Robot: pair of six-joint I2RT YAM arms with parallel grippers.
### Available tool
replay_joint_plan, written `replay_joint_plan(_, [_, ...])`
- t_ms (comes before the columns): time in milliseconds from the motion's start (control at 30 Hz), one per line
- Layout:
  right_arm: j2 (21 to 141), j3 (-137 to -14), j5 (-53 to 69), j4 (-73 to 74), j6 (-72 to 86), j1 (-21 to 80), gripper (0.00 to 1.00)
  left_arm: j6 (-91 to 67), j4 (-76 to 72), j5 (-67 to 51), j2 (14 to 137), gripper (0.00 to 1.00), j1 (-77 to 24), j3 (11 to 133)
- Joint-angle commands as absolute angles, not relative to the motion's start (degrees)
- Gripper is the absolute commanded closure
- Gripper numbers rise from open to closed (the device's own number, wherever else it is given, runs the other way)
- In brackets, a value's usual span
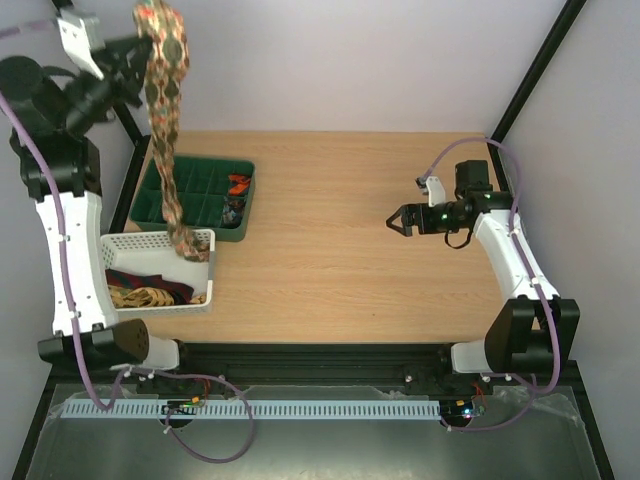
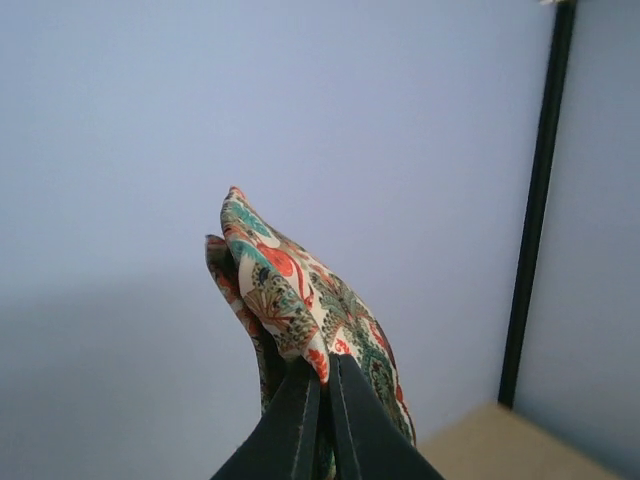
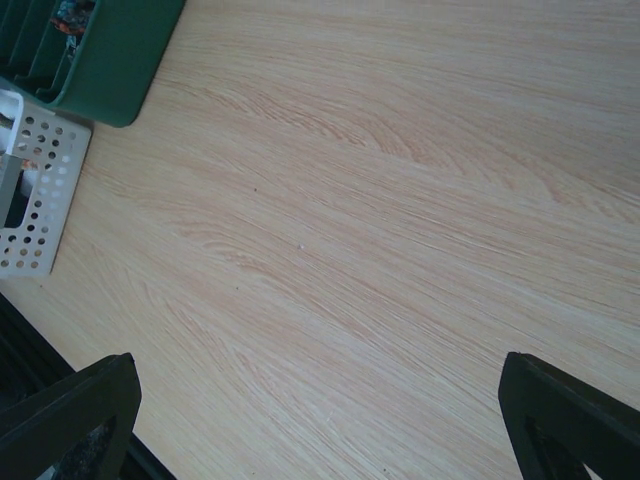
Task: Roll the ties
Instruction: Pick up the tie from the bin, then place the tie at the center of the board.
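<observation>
The top external view showed the left gripper [image 1: 138, 52] raised high at the far left. It was clamped on the upper end of a long patterned tie [image 1: 165, 130]. The tie hung straight down, and its lower end reached the far rim of the white basket [image 1: 205, 262].

The left wrist view gave none of that length. It showed only the two fingers [image 2: 300, 420] pressed together on a fold of the tie [image 2: 290, 300], which bunched above them against the wall. The fan pattern in teal, red and cream was plain there but read as brownish from above.

The right gripper [image 1: 398, 220] hovered over the table [image 1: 350, 280], right of centre, with jaws wide apart and nothing between them. In the right wrist view, bare wood lay between the fingertips [image 3: 70, 410]. A corner of the green tray [image 3: 110, 70] and of the basket [image 3: 40, 190] showed at upper left.

Dark and gold ties [image 1: 150, 290] lay heaped in the basket, partly covered by the left arm, so they could not be counted. A small orange-red piece [image 1: 238, 183] sat in the green tray [image 1: 240, 232]. It was possibly a coiled tie but too small to confirm.
</observation>
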State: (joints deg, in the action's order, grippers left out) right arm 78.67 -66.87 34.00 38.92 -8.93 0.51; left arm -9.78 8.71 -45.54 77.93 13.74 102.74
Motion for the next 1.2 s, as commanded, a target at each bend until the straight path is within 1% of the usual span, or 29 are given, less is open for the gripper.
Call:
replay_joint_plan(0, [77.7, -69.6, 33.5, 40.8, -9.0, 0.9, 0.01, -22.9, -7.2, -41.1, 85.2, 0.98, 9.7, 116.4])
replay_joint_plan(100, [78.3, -70.4, 33.3, 40.7, -9.0, 0.8, 0.01, -25.3, -11.5, -38.4, 89.7, 0.98, 6.9, 123.3])
replay_joint_plan(200, [78.8, -71.3, 32.7, 40.8, -9.0, 0.8, 0.01, -25.4, -13.7, -36.8, 92.5, 0.98, 3.6, 127.1])
replay_joint_plan(567, [80.5, -72.7, 31.4, 40.5, -9.2, 0.8, 0.01, -24.3, -17.5, -37.0, 96.5, 0.98, -8.1, 130.7])
replay_joint_plan(733, [81.5, -73.3, 31.3, 39.8, -8.3, 0.8, 0.01, -20.1, -15.1, -35.3, 97.9, 0.98, -13.1, 131.1])
replay_joint_plan(933, [84.4, -76.4, 32.7, 38.8, -5.0, 0.6, 0.01, -18.7, -13.2, -28.3, 103.2, 0.98, -14.0, 131.4])
replay_joint_plan(1033, [85.4, -77.8, 32.8, 38.8, -4.6, 0.6, 0.01, -15.4, -13.0, -22.6, 106.3, 0.98, -14.0, 137.1])
replay_joint_plan(1100, [85.7, -78.2, 33.0, 38.8, -4.3, 0.6, 0.02, -13.0, -13.2, -22.1, 107.1, 0.98, -14.3, 139.1])
replay_joint_plan(1167, [85.8, -78.5, 32.6, 38.7, -4.1, 0.5, 0.01, -10.0, -12.3, -22.3, 106.3, 0.98, -15.7, 137.9])
